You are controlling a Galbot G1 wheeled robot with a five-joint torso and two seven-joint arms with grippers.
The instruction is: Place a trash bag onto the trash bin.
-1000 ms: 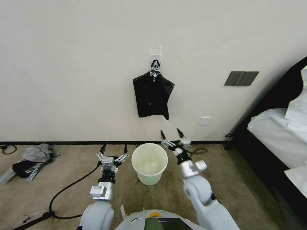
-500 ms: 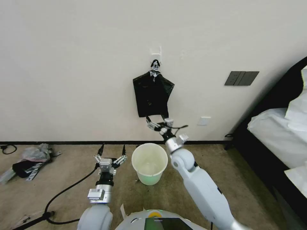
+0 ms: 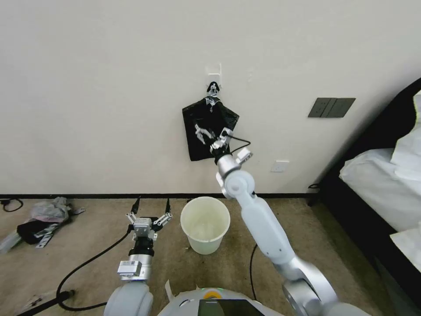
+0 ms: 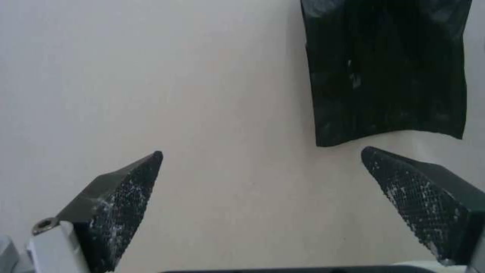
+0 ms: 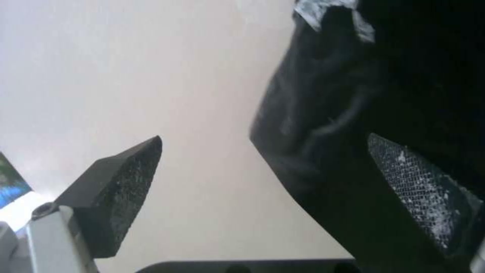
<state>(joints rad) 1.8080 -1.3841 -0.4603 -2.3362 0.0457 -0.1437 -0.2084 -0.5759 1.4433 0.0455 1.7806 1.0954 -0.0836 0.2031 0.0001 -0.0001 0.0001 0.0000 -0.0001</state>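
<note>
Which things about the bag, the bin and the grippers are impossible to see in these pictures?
- Head view: right gripper covers part of the hanging bag; contact cannot be told.
- Right wrist view: the bag is cut off by the edge and blurred.
- Head view: the bin's far outer wall is hidden by the bin itself.
- Left gripper hangs open beside the bin.

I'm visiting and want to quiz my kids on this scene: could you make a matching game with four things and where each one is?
Things:
1. glossy black plastic trash bag
2. round cream-white plastic trash bin
3. left gripper
4. right gripper

Places:
A. on the carpet, between the two arms
B. hanging from a wall hook
C. raised in front of the bag, jaws open
D. low beside the bin, jaws open

Pairs: 1-B, 2-A, 3-D, 4-C
</note>
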